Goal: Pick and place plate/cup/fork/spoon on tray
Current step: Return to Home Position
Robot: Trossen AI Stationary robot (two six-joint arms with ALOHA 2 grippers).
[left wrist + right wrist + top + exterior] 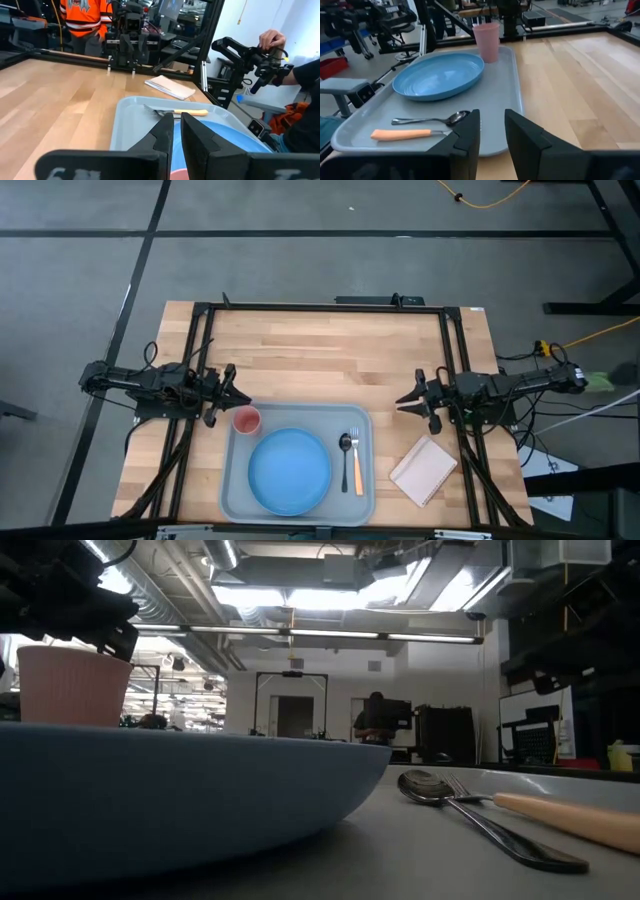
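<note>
The pale grey-blue tray (232, 498) lies at the table's near middle. On it rest the light-blue plate (289, 471), the pink cup (246, 420) upright in the far left corner, and the dark spoon (346, 447) beside the orange-handled fork (356, 465) on the right side. My left gripper (243, 397) hovers just left of and beyond the cup, empty, its fingers nearly together (176, 131). My right gripper (400, 402) hovers beyond the tray's right end, empty, with a gap between its fingers (492, 127).
A small beige flat rectangle (424, 469) lies on the table right of the tray. Bare wood stretches across the table's far half. A black frame runs along the table's edges. A person in orange (85, 20) and another person's hand (272, 39) show beyond the table.
</note>
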